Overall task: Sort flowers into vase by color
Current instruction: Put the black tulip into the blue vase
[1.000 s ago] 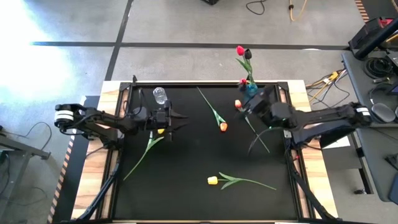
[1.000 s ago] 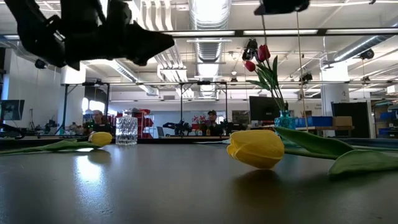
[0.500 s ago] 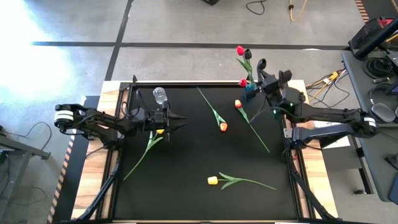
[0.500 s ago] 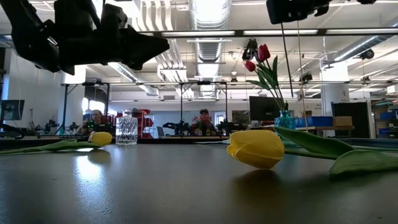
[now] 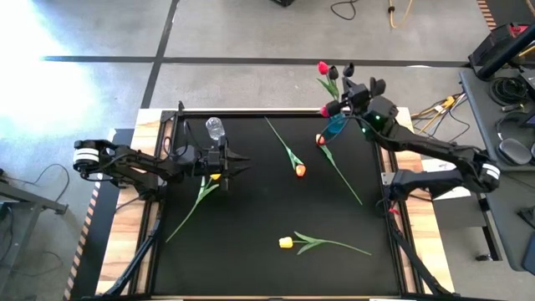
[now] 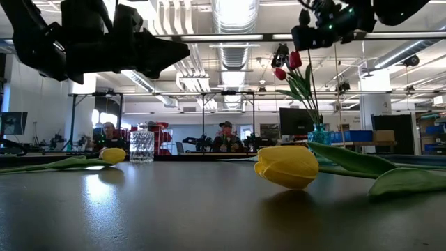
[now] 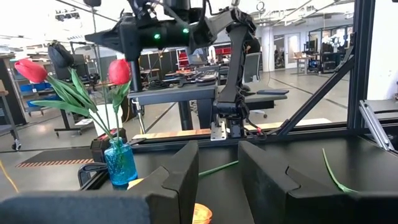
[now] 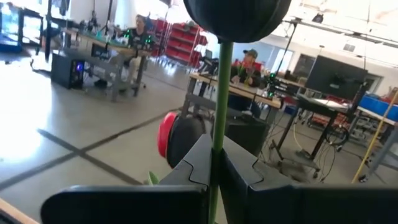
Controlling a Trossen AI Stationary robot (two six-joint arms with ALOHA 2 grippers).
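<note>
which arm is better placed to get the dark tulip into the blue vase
Right. The right gripper is already shut on the dark tulip stem, above the blue vase. The left gripper hovers far across the table.

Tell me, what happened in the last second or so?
The right tool swung from over the mat's right edge back to the blue vase and now pinches the dark tulip by its stem. The left tool and the tulips lying on the mat stayed put.
</note>
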